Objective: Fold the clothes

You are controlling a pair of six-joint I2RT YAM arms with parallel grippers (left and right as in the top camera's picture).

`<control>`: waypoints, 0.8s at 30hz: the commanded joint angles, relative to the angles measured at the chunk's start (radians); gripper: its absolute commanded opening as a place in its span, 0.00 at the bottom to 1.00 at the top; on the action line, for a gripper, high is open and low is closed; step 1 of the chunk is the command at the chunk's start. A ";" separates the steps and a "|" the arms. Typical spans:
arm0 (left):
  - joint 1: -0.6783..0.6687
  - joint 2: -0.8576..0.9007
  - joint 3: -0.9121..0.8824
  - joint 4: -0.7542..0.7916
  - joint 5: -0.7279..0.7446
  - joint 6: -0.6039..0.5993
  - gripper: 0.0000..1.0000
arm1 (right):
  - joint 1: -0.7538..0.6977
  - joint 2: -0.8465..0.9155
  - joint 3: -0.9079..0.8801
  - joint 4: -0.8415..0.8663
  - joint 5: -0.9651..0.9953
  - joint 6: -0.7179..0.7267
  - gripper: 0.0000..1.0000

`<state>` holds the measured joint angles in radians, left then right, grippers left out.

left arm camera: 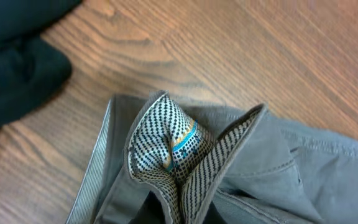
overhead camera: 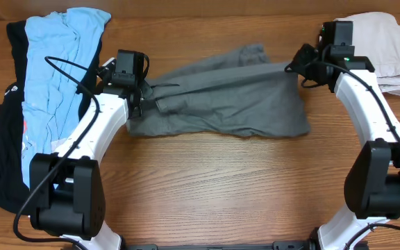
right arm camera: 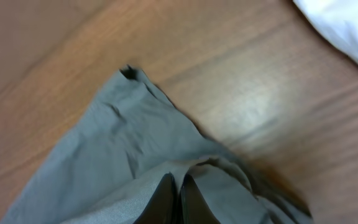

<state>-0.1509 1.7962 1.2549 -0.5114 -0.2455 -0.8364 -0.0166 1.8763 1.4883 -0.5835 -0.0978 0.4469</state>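
**Grey shorts stretched between both grippers, long axis running across the table**

The shorts (overhead camera: pixel 221 97) are laid on the bare wood of the table (overhead camera: pixel 207 187), with their length running from one arm to the other. The waistband (left arm camera: pixel 98 162) end, with the patterned lining (left arm camera: pixel 166 143) turned out, is pinched by the left gripper (overhead camera: pixel 139 97). A corner of the leg hem (right arm camera: pixel 129 74) end is pinched by the right gripper (overhead camera: pixel 298 68), whose fingers are seen pressed together on the grey cloth in the right wrist view. Neither arm is judged nearer, since each end is already held; the cloth lies straight ahead of each pair of fingers, sagging toward the robot in the middle. A blue shirt (overhead camera: pixel 57 62) and a black garment (overhead camera: pixel 5 139) are heaped beyond the left arm, and a pale garment (overhead camera: pixel 387 48) beyond the right.
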 commanded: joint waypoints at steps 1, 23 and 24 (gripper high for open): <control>0.028 0.023 0.008 0.031 -0.158 -0.010 0.05 | -0.006 0.023 0.009 0.048 0.123 -0.010 0.04; 0.032 0.021 0.147 -0.035 -0.009 0.336 1.00 | -0.002 0.016 0.013 0.042 0.073 -0.215 1.00; 0.040 0.021 0.147 -0.095 0.032 0.336 1.00 | -0.001 0.016 0.013 0.023 0.074 -0.243 1.00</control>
<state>-0.1226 1.8038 1.3781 -0.5213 -0.2989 -0.5388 -0.0135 1.9533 1.4883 -0.5449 -0.0040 0.3244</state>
